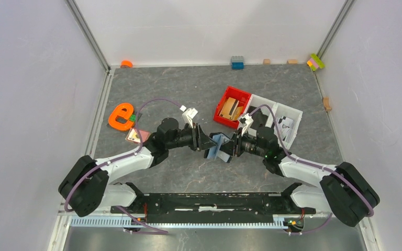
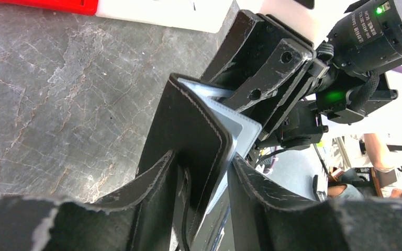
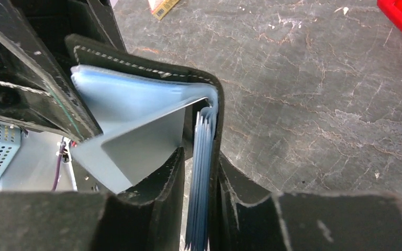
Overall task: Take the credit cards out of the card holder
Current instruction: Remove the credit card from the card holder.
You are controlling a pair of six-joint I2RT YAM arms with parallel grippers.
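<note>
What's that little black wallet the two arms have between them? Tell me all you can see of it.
The wallet is small, black and leather-like with pale stitching, blue-grey inside, with a stack of thin bluish sleeves. It is folded open, held up over the table. The right gripper pinches the half with the sleeves; the left gripper straddles the other flap, grip unclear.

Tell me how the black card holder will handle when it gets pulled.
Likely floppy: the card holder curves its cover round the fold, and one pale sleeve splays away from the stack. Probably light, being only a thin cover and thin sleeves. The sleeves look smooth, so it might slip in the right tool pinch.
</note>
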